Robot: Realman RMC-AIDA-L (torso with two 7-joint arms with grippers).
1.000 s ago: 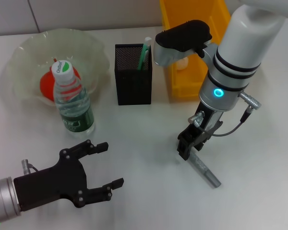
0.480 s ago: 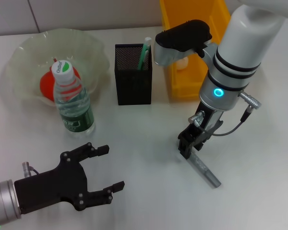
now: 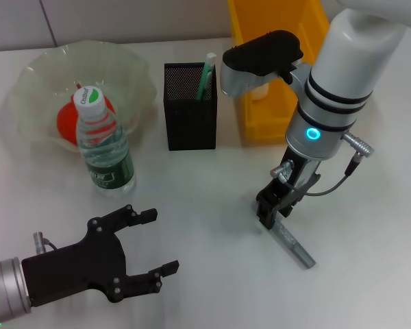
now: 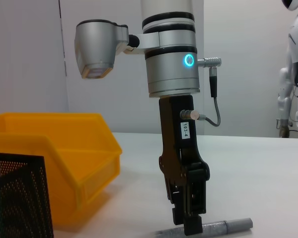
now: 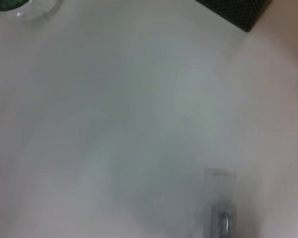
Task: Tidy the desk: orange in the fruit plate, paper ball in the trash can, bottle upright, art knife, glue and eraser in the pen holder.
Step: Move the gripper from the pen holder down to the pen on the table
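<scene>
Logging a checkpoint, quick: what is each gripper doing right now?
Left gripper: open, empty, low over the desk in front of the bottle.
Right gripper: down at one end of the grey art knife; jaws part open.

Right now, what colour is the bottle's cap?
White with a green logo; the bottle cap shows best in the head view.

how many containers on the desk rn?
3: the fruit plate far left holding the orange, the pen holder mid-desk, the trash can right of it. None looks hidden.
</scene>
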